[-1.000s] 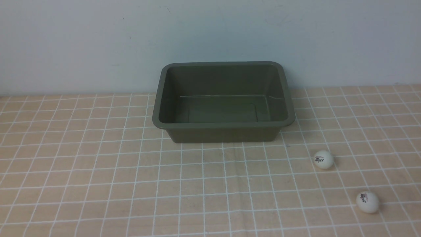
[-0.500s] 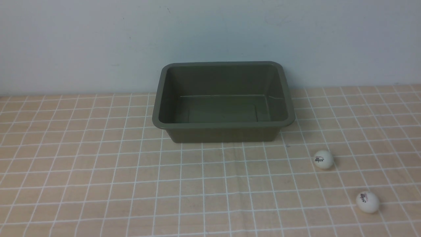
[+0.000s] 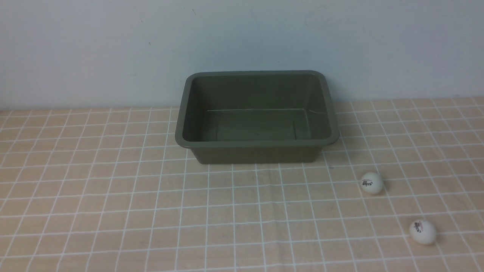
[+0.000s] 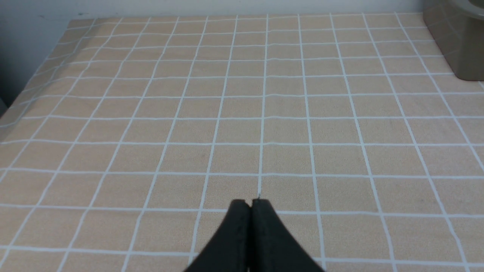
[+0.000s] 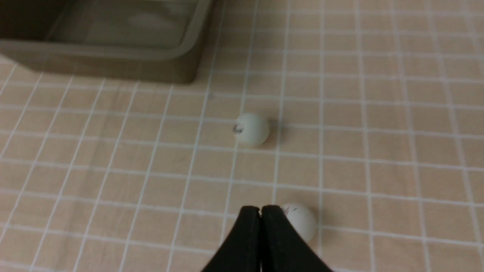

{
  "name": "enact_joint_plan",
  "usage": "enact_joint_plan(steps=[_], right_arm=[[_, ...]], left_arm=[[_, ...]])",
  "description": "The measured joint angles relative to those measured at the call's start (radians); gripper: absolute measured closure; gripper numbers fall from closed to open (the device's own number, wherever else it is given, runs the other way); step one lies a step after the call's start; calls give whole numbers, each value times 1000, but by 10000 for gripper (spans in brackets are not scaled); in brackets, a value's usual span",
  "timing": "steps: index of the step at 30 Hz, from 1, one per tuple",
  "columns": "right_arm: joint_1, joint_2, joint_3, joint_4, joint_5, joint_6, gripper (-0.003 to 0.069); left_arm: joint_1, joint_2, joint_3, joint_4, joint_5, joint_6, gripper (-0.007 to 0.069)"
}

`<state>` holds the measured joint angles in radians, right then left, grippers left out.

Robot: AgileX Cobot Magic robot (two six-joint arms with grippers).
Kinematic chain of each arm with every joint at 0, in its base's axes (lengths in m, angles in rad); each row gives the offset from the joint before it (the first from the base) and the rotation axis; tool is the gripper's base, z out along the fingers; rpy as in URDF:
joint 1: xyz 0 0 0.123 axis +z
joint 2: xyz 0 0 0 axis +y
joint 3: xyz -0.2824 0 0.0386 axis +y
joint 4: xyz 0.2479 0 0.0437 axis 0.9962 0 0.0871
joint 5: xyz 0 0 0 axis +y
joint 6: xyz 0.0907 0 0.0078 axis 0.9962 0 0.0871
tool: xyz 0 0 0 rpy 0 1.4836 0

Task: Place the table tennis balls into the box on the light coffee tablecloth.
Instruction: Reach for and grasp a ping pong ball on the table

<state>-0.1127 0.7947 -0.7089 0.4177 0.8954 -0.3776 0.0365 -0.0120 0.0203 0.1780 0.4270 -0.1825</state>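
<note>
The dark olive-green box stands empty at the back of the light coffee tablecloth. Two white table tennis balls lie on the cloth to its right: one nearer the box, the other closer to the front edge. In the right wrist view the far ball is in the open, and the near ball is partly hidden behind my right gripper, which is shut with nothing in it. My left gripper is shut over bare cloth. Neither arm shows in the front view.
A pale wall rises directly behind the box. The box corner shows at the edge of the left wrist view, and the cloth's far side edge drops off there.
</note>
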Motion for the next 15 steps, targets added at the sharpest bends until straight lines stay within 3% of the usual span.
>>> enact_joint_plan(steps=[6, 9, 15], right_arm=[[17, 152, -8, 21, 39, -50, 674], [107, 251, -10, -37, 36, -51, 674], [262, 401, -48, -274, 20, 139, 674]], left_arm=[[0, 0, 0, 0, 0, 0, 693], [0, 0, 0, 0, 0, 0, 693], [0, 0, 0, 0, 0, 0, 693]])
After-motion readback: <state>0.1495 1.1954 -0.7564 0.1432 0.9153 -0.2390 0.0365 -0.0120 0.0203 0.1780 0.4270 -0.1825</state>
